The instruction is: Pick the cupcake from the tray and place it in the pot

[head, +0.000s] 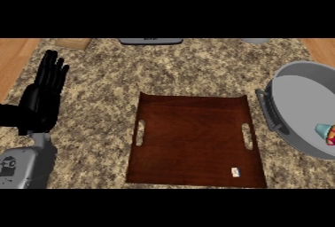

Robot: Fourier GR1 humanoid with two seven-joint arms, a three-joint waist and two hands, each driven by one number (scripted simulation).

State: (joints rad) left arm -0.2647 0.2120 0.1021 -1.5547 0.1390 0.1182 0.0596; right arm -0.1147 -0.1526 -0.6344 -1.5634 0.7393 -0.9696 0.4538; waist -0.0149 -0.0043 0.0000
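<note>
We look steeply down on a speckled stone counter [196, 66]; at its middle lies a dark wooden tray [196, 133], flat, with a slot handle near each side edge and a small white mark near its lower right corner; we see nothing standing on the tray. At the right edge of the view sits a grey pot [294, 102], partly cut off, with a dark handle on the side that faces the tray; pot and tray are near each other but not touching. The cupcake [327, 132] lies inside the pot, close to the picture's edge; we make out a pale blue wrapper and a bit of pink and yellow topping, and it seems tilted on its side, though we cannot tell for certain. The left hand [44, 93] shows at the left of the view, well apart from the tray, its fingers straight and pointing up, grasping nothing; its grey forearm comes in below. Our right hand does not show.
</note>
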